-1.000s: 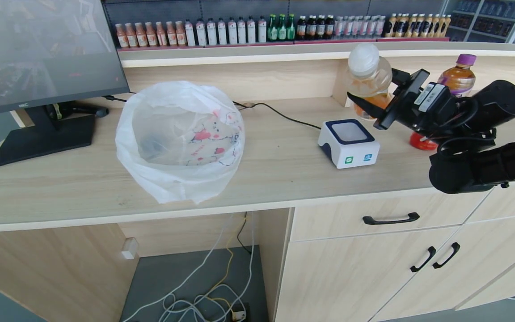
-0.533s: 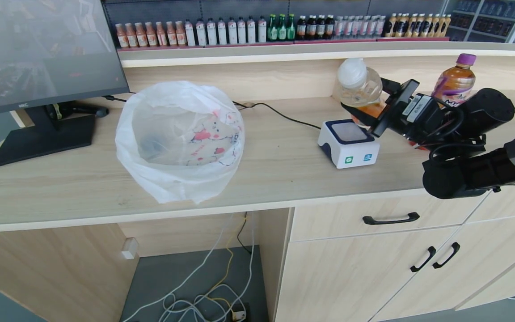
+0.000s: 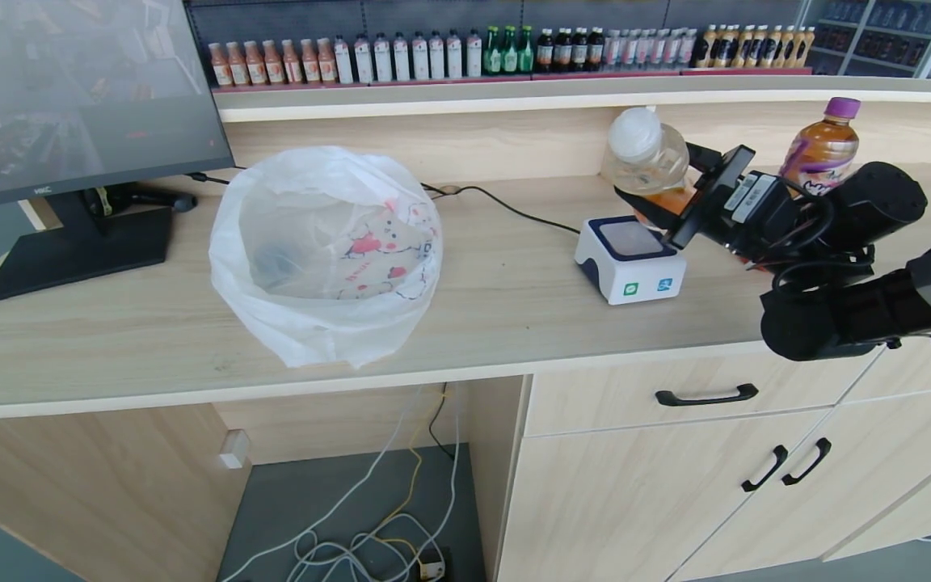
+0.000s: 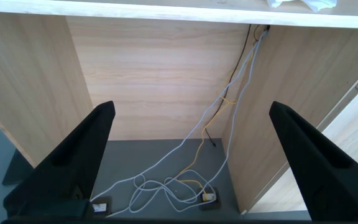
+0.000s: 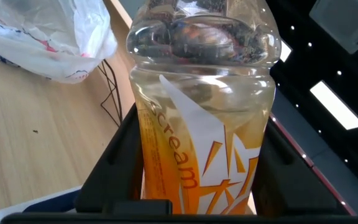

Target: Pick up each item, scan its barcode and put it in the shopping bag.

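My right gripper [image 3: 663, 206] is shut on a clear bottle of orange drink [image 3: 650, 162] with a white and orange label, and holds it tilted just above the far right corner of the white barcode scanner [image 3: 629, 259]. Up close the bottle [image 5: 201, 124] sits clamped between the black fingers [image 5: 110, 168]. The white shopping bag [image 3: 326, 250] stands open on the counter to the scanner's left. A second bottle with a purple cap [image 3: 821, 149] stands at the back right. My left gripper [image 4: 191, 162] is open in front of the counter, pointing toward the space under it.
A monitor [image 3: 69, 105] on a black stand fills the counter's left end. A black cable [image 3: 506, 206] runs along the counter behind the scanner. A raised ledge [image 3: 514, 93] with a row of bottles borders the back. Drawers [image 3: 704, 396] sit under the counter's right half.
My right gripper has carried the bottle down and to the left, from beside the scanner to just over its far corner. In the last half second it barely moved.
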